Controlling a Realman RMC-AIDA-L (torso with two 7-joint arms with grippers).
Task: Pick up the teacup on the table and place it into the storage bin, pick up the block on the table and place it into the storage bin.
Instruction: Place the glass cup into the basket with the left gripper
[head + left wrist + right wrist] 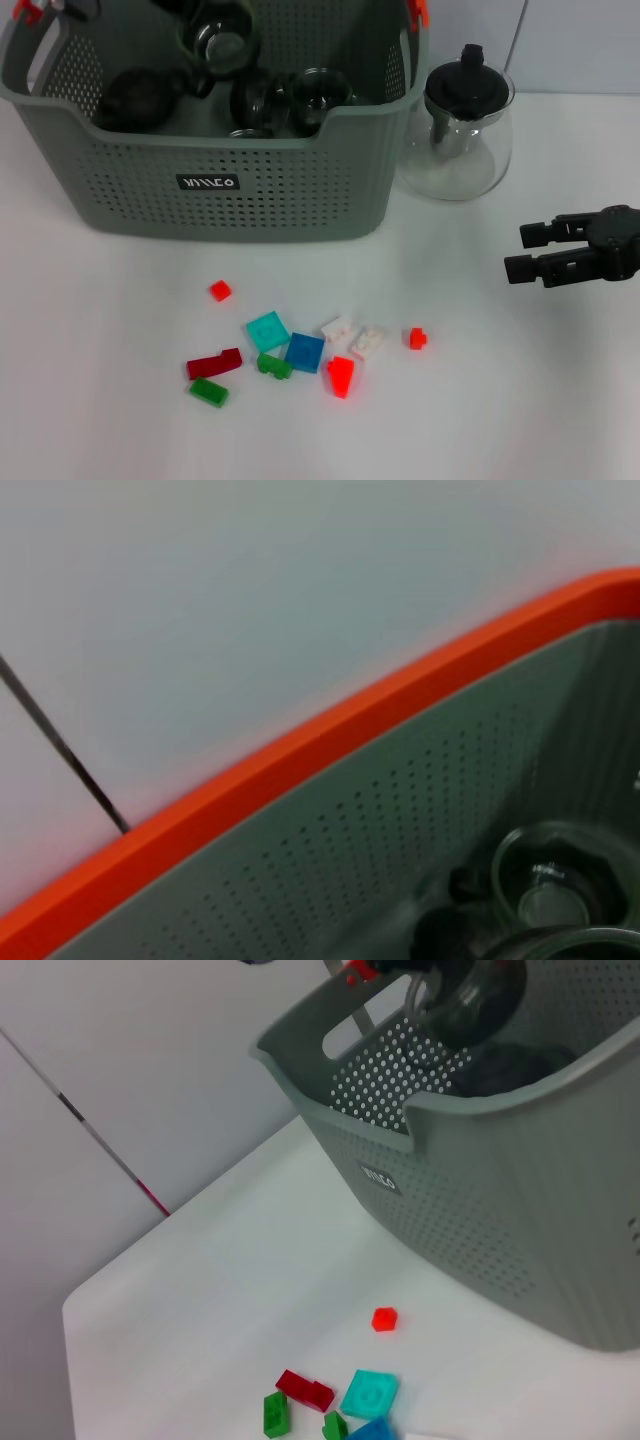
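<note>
Blocks [304,352] lay scattered on the desk [100,380] before the storage bin [230,190], which already held teacups [318,92]. Right end effector [515,250] hovered open and empty nearby, seemingly ready to approach them.

Place: it looks like a test room or lab, not a home.
Table: a plain white table [120,420], bare and smooth.
Walls: plain pale panels [150,1050] with thin dark seams, no pictures or shelves.
Things set out: a grey-green storage bin [230,190] at 11 o'clock, a glass teapot [462,125] at 1 o'clock, small toy blocks [290,350] at 6 o'clock.
</note>
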